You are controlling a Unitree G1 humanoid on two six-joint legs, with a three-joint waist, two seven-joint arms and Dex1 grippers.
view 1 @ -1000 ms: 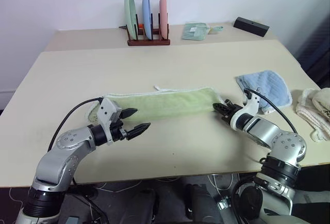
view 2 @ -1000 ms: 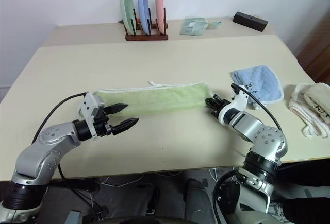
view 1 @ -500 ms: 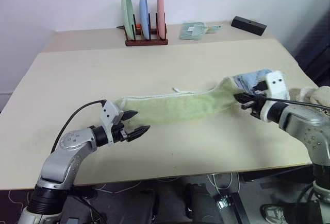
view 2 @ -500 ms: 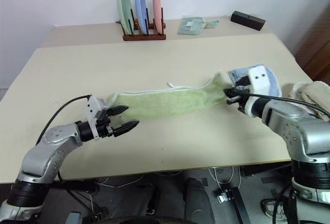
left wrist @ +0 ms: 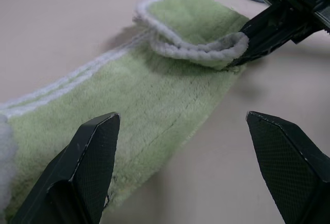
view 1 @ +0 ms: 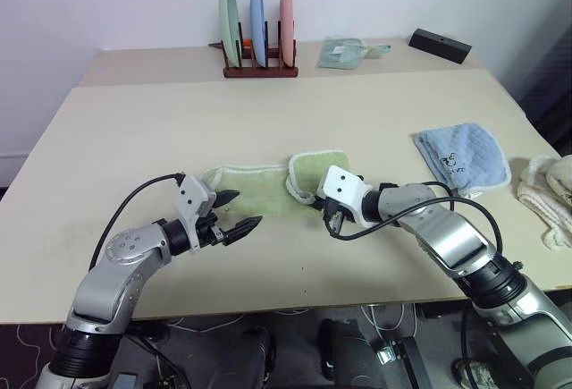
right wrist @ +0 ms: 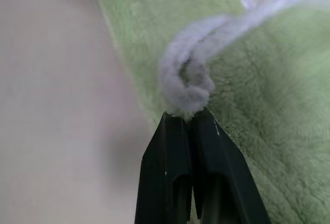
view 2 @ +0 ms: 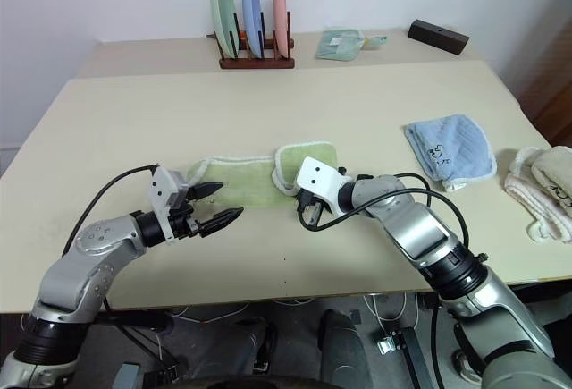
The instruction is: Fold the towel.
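Observation:
The light green towel (view 1: 255, 185) lies as a long strip across the middle of the table. Its right end is turned back to the left and rests as a flap (view 1: 317, 167) on the strip. My right gripper (view 1: 325, 213) sits at the near edge of that fold, shut on the towel's white edging (right wrist: 186, 87). The left wrist view shows its black fingers (left wrist: 260, 31) pinching the rolled hem. My left gripper (view 1: 239, 212) hovers open just in front of the towel's left part, its fingers (left wrist: 93, 167) apart with nothing between them.
A light blue cloth (view 1: 460, 156) lies to the right, and a cream fluffy cloth (view 1: 554, 197) sits at the right table edge. At the back stand a rack of three plates (view 1: 259, 27), a small green cloth (view 1: 344, 52) and a black box (view 1: 438, 45).
My right gripper lifted the towel's right end, rolled over and carried it left, laying it back onto the strip. The left gripper stayed where it was, open.

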